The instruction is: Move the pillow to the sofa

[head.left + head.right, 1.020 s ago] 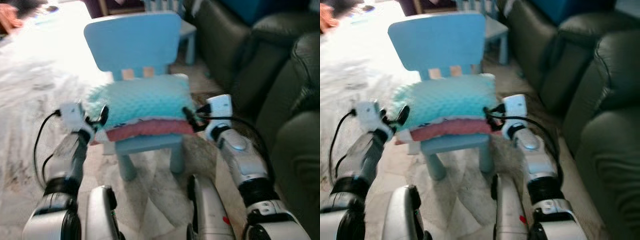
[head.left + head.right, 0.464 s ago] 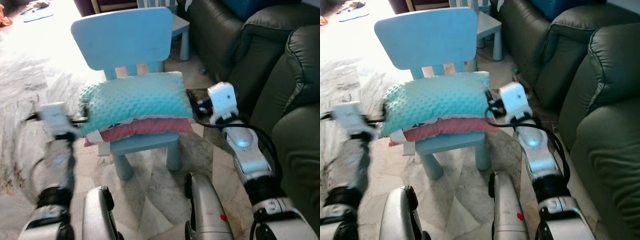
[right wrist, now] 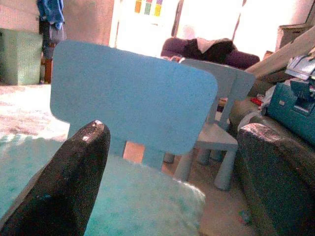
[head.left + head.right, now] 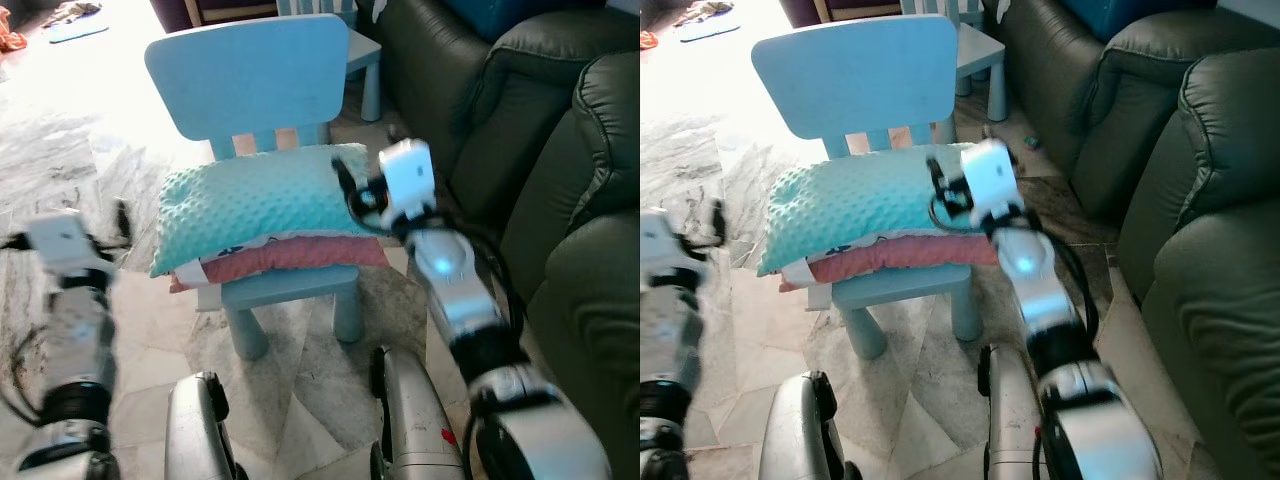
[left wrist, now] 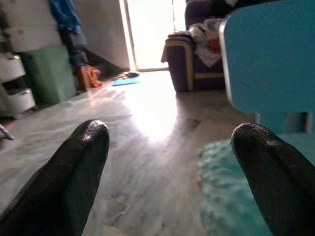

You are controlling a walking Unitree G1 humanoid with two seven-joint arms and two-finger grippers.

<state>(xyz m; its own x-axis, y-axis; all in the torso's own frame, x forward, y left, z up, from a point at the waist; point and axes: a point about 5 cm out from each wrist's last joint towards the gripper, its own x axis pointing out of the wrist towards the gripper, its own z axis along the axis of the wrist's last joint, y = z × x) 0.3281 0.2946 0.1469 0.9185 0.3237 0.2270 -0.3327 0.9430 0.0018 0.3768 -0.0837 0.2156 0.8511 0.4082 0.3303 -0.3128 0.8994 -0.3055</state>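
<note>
- Two grippers have moved off the pillow's ends within the last second: the right gripper has risen to the pillow's upper right corner, mid-frame in the left eye view, while the left gripper has drawn back to the left edge, apart from the pillow.
- Both sets of fingers stand wide open with nothing between them; each wrist view shows a broad gap.
- The teal pillow still lies on the seat of the blue chair, centre frame, on top of a pink cushion.
- The dark sofa fills the right side, near the chair.
- Blur on the left arm makes its exact reach uncertain; likely the squeeze has been released, so the lift is not yet begun.
</note>
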